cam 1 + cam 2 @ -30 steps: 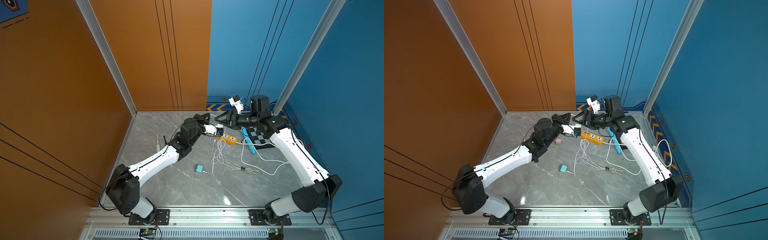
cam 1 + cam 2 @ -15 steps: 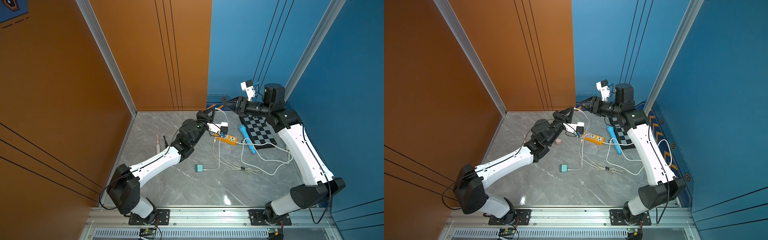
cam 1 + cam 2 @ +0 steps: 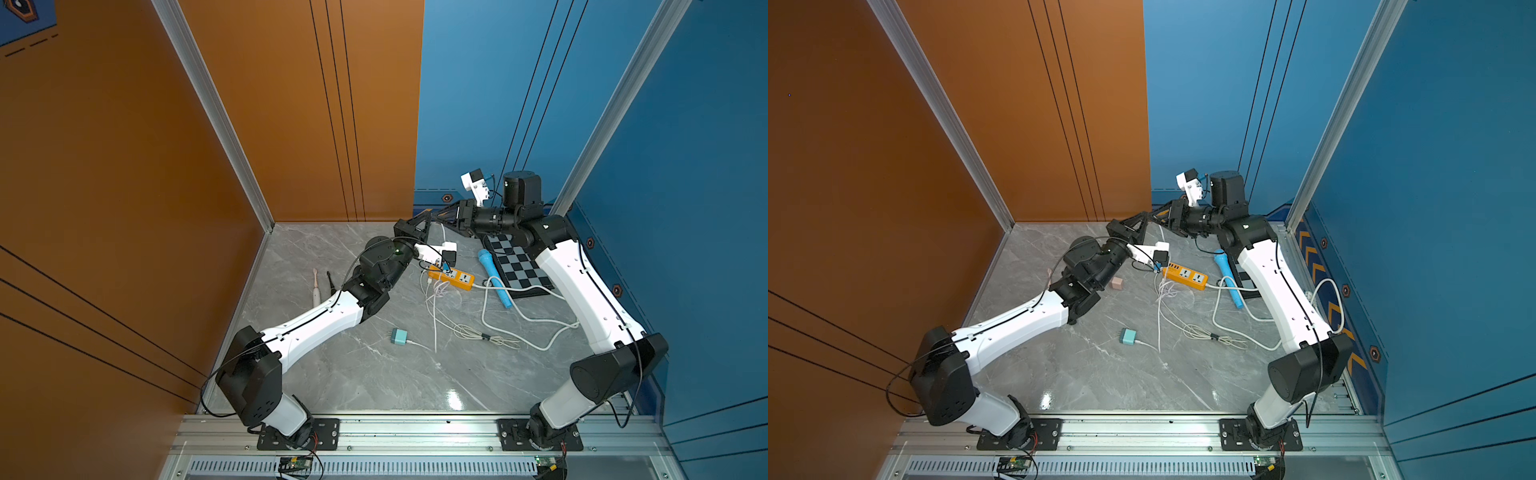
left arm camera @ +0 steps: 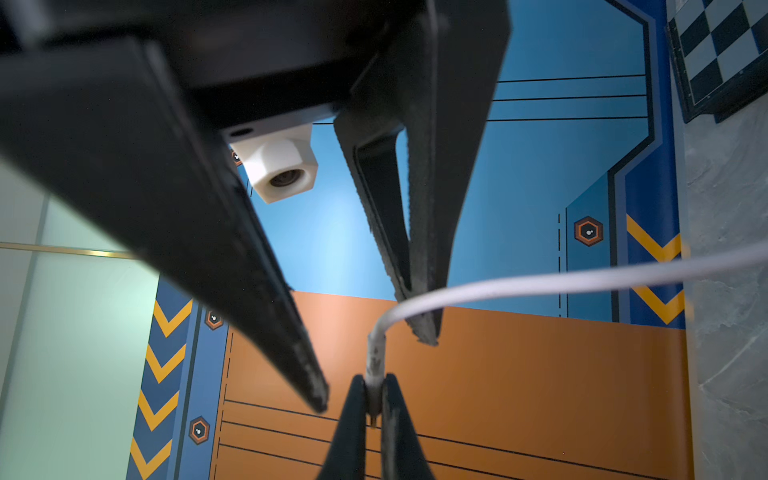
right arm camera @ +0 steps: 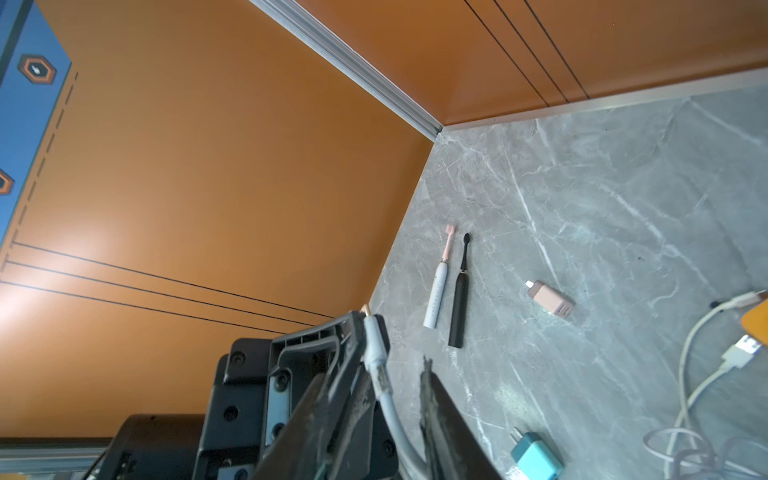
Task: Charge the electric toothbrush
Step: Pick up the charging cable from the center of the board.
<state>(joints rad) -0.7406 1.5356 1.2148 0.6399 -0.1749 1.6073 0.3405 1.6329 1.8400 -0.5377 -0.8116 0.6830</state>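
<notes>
left pincer [image 4: 374, 386] clamps the charging cable [image 4: 540, 283] by its tip; right pincer [image 4: 374, 372] stands parted around it. white electric toothbrush [image 5: 436, 291] and black toothbrush [image 5: 457, 307] lie together on the table [image 5: 623, 199], the black handle hidden behind the left arm [image 3: 316, 324] from above.

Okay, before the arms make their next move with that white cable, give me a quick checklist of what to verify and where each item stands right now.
1. Left gripper pinched on the white cable near its plug end: ok.
2. Plug tip poking out past the left gripper: ok.
3. Cable running between the right gripper jaws: ok, though they stand apart and are not clamped on it.
4. White toothbrush and black toothbrush lying side by side, uncovered: ok.
5. Charging port on either toothbrush visible: cannot tell.
6. Cable's far end plugged into the orange power strip: cannot tell.
</notes>
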